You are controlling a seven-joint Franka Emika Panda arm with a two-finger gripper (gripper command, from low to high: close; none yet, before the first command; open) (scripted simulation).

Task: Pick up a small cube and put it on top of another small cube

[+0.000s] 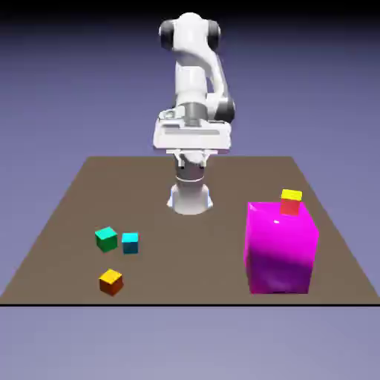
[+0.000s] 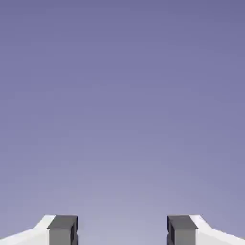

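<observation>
Away from the magenta block (image 1: 279,249), the orange cube (image 1: 110,283) looks light and stiff; the open, empty hand (image 2: 122,230) should pinch opposite sides.

Exterior view: light falling from above, cube tops glowing brighter than sides. Large magenta block (image 1: 278,249) showing small glare spot on upper part, lower part darkening. Backdrop above block fading to black; desk (image 1: 185,260) around block staying dim brown. Hand view: backdrop brightening softly toward fingers (image 2: 62,231).
</observation>
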